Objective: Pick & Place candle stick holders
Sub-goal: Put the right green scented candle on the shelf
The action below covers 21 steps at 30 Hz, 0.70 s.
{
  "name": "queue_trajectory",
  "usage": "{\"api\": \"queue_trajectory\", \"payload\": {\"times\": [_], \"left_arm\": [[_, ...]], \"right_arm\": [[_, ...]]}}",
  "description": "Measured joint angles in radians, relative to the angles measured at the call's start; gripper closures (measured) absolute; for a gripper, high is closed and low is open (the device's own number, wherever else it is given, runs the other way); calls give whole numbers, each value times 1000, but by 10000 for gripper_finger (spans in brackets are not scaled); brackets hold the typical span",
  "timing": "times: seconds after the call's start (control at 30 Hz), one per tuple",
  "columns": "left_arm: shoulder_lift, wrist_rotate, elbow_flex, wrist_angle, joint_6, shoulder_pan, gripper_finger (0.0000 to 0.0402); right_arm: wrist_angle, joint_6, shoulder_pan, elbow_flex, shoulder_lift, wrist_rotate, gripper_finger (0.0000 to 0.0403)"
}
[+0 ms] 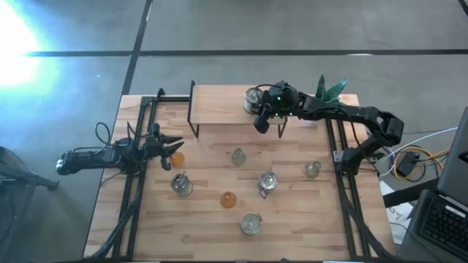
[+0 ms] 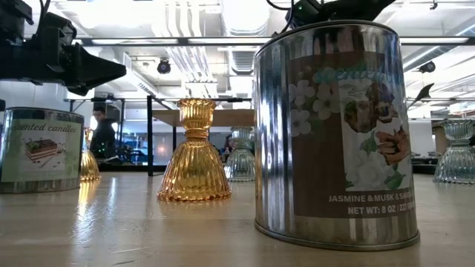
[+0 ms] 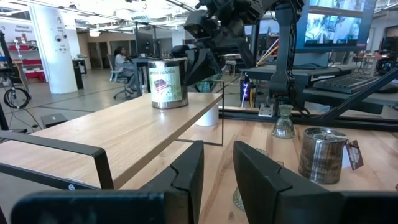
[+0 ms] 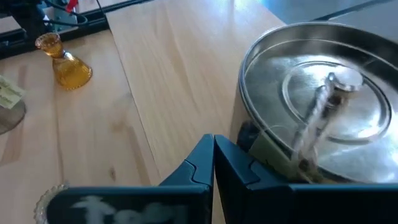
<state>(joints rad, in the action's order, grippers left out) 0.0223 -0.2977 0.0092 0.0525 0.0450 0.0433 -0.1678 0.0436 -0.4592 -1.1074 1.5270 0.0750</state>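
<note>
Several small glassy holders stand on their bases on the wooden table: an orange one [image 1: 175,157] by my left gripper, a clear one [image 1: 238,156], a pale green one [image 1: 313,169] and another orange one [image 1: 228,199]. My left gripper [image 1: 172,144] is open and empty at the table's left, just above the orange holder; its fingers [image 3: 186,174] show apart. My right gripper [image 1: 262,120] is shut over the raised shelf [image 1: 219,106], right beside a silvery candle tin [image 1: 254,98] that stands on the shelf. The tin's lid [image 4: 323,106] fills much of the right half of the right wrist view. My right gripper's shut fingers [image 4: 233,165] stand against the tin's side wall [image 4: 249,134] just below its rim, coming from above at a slant. I cannot tell whether they touch it. The tin stands upright on the shelf.
Three more candle tins stand on the table [image 1: 181,184] [image 1: 268,181] [image 1: 251,223]. A white-potted green plant [image 1: 329,91] stands to the right of the shelf. Black frame rails [image 1: 139,190] [image 1: 344,190] run along both table sides. A person [image 3: 121,62] sits in the room beyond.
</note>
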Motion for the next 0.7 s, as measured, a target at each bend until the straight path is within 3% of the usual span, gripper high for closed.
{"api": "queue_trajectory", "payload": {"times": [0.7], "left_arm": [[0,0,0,0,0,0,310]], "right_arm": [[-4,-94,-62,-78,46,13,394]]}}
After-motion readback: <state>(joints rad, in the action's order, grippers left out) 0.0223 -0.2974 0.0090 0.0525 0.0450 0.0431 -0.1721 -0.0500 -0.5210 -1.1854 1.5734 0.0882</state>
